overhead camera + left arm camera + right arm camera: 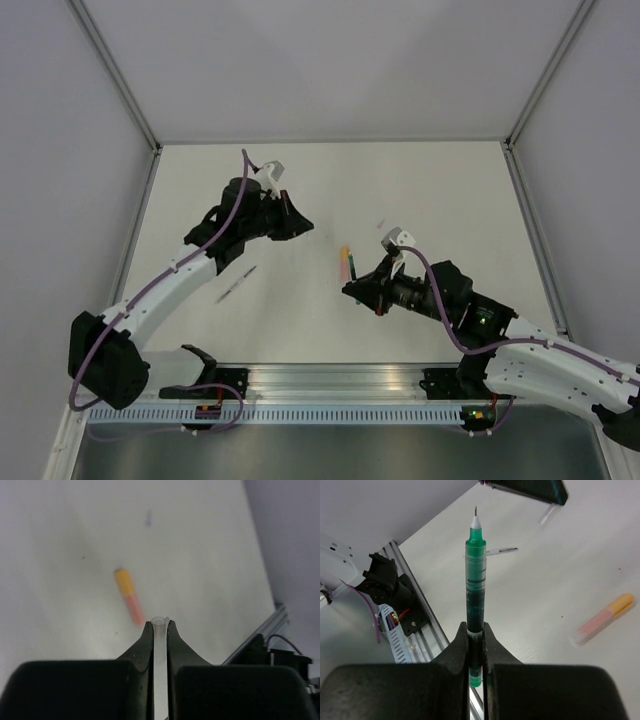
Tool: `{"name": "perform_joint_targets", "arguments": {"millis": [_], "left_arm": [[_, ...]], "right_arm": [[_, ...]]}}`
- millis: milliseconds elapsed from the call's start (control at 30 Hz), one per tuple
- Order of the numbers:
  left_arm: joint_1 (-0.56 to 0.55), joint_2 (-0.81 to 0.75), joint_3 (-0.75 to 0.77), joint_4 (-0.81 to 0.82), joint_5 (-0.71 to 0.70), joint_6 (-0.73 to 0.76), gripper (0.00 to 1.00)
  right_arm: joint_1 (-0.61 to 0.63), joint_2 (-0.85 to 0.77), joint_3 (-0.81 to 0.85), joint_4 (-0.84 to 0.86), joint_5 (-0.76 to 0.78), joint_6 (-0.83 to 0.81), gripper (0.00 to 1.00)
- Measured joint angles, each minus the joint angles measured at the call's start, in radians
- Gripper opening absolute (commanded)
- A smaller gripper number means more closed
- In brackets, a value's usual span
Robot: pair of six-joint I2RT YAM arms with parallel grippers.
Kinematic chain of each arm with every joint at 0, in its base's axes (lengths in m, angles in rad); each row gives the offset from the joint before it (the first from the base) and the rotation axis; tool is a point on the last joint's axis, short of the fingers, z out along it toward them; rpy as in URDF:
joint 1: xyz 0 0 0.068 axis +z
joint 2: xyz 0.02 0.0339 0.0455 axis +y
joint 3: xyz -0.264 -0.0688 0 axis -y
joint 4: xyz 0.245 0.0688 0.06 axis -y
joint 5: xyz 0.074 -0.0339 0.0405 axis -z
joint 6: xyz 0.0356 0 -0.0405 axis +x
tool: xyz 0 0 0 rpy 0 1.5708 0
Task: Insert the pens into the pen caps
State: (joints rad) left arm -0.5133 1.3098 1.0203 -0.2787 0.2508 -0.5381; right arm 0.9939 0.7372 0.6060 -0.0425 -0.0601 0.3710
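Grip: my right gripper (476, 630) clamps green pen (475, 575) by its rear end, pointing 12 o'clock | left gripper (160, 626) pinches clear cap (160, 647) | likely light, stiff, slippery.

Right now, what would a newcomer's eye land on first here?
The right claw clamps a green pen, bare tip pointing away. The left claw pinches a pale hollow tube. An orange-pink pen lies on the table between the arms.

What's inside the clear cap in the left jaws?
The clear cap shows an open, hollow mouth, no pen in it. Further down, the jaws cover it.
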Motion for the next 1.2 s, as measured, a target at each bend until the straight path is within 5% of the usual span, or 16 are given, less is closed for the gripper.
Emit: {"name": "perform_joint_targets", "arguments": {"millis": [400,1200], "left_arm": [[-0.002,-0.276,-0.185,0.533,0.270,-0.328,0.02],[-0.002,-0.411,-0.308,0.760,0.319,-0.463,0.02]], "right_arm": [[0.000,0.147,0.002,0.196,-0.179,0.026,0.00],[0.000,0.238,0.072,0.265,-0.197,0.027,0.00]]}}
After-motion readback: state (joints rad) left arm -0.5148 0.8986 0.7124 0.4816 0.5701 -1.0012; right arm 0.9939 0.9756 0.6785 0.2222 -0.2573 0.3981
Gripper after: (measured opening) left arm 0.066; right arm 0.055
